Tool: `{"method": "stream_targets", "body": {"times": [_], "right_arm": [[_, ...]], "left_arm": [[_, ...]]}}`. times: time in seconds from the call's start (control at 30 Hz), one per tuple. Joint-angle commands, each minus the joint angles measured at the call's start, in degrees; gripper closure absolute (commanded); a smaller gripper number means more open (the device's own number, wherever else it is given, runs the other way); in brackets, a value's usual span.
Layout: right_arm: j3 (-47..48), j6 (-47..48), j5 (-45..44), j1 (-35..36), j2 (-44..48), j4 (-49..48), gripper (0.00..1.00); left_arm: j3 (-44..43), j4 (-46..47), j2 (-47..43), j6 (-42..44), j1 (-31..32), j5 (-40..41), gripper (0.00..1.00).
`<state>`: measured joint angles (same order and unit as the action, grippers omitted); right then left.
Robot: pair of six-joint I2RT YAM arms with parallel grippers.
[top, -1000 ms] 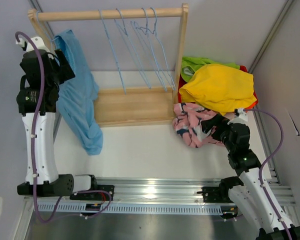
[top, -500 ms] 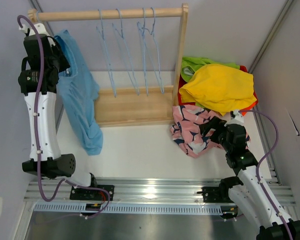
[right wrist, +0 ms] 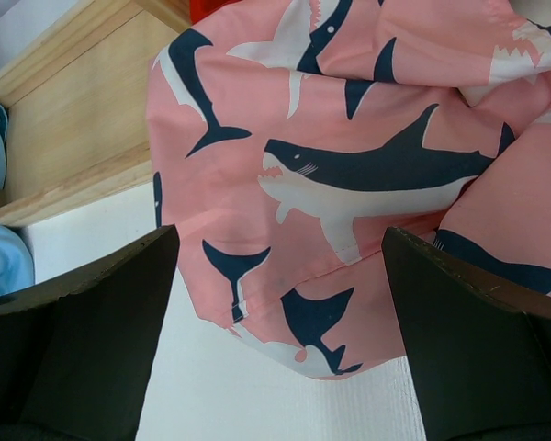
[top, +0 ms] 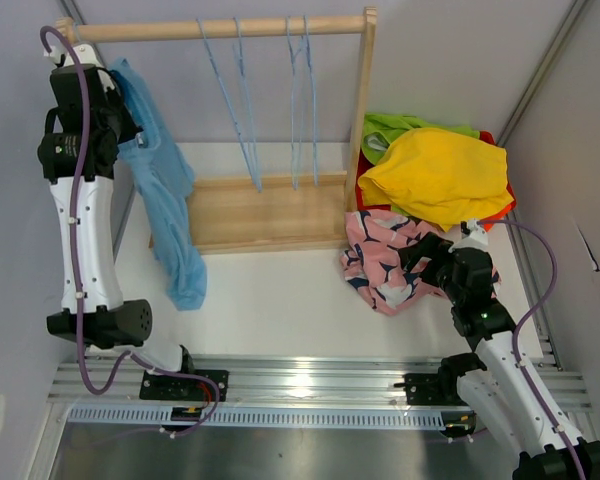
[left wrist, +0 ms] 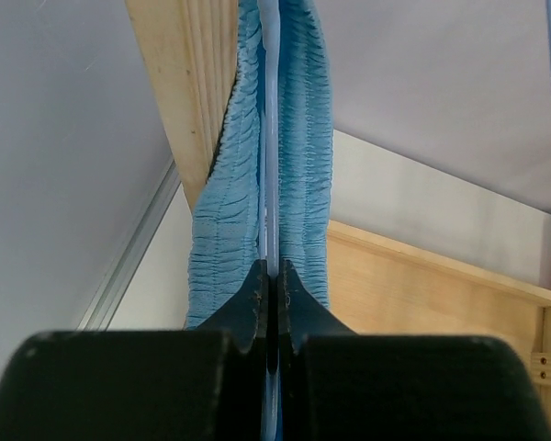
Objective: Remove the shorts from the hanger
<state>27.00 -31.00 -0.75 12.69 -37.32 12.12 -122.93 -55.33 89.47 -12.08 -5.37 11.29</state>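
Light blue shorts [top: 165,200] hang from a thin blue hanger at the left end of the wooden rail [top: 220,28]. In the left wrist view my left gripper [left wrist: 272,276] is shut on the hanger wire [left wrist: 269,92], which runs between the two gathered folds of the shorts' [left wrist: 303,138] waistband. From above, that gripper [top: 118,115] is against the top of the shorts. Pink shorts [top: 380,262] with a dark shark print lie on the table. My right gripper [top: 432,262] stands open just over the pink shorts [right wrist: 349,110], with nothing in it.
Yellow shorts [top: 435,175] lie piled over lime green shorts [top: 400,127] and an orange-red edge [top: 507,200] at the right. Several empty blue hangers [top: 245,110] hang on the rail. The rack's wooden base [top: 265,210] and right post [top: 363,110] stand mid-table.
My left gripper has shut on the hanger wire and its arm has moved towards the rail. The empty hangers have swung. The pink shorts have spread slightly to the left.
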Motion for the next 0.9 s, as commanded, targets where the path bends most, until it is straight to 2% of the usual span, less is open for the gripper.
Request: {"method": "stream_targets", "body": {"times": [0.0, 0.17, 0.27, 0.43, 0.63, 0.77, 0.83, 0.87], "right_arm": [[-0.02, 1.03, 0.14, 0.23, 0.41, -1.92, 0.01], [1.29, 1.03, 1.90, 0.32, 0.76, -2.54, 0.00], [3.75, 1.82, 1.90, 0.23, 1.20, -1.75, 0.00], [7.18, 1.91, 2.07, 0.32, 2.43, 0.45, 0.01], [9.47, 2.09, 4.26, 0.32, 4.89, 1.86, 0.01], [11.92, 2.61, 11.02, 0.41, 6.29, -0.94, 0.01], [13.33, 3.05, 17.87, 0.41, 6.91, -2.44, 0.00], [14.90, 3.05, 20.24, 0.49, 6.91, -4.10, 0.01]], "left_arm": [[-3.98, 1.37, -1.14, 0.21, 0.62, -1.36, 1.00], [-12.05, 0.22, -1.40, 2.49, 4.83, -4.16, 1.00], [-13.98, 1.37, -3.34, 4.34, 9.84, -6.45, 1.00], [-14.53, -0.39, -7.72, 4.69, 11.52, -8.47, 1.00], [1.79, -2.32, -19.14, 5.22, 12.75, -10.76, 1.00], [15.75, -3.20, -31.68, 5.40, 13.45, -15.50, 1.00], [21.40, -2.68, -35.75, 4.52, 14.07, -21.63, 1.00], [24.90, -1.63, -39.69, 3.47, 14.24, -30.80, 1.00]]}}
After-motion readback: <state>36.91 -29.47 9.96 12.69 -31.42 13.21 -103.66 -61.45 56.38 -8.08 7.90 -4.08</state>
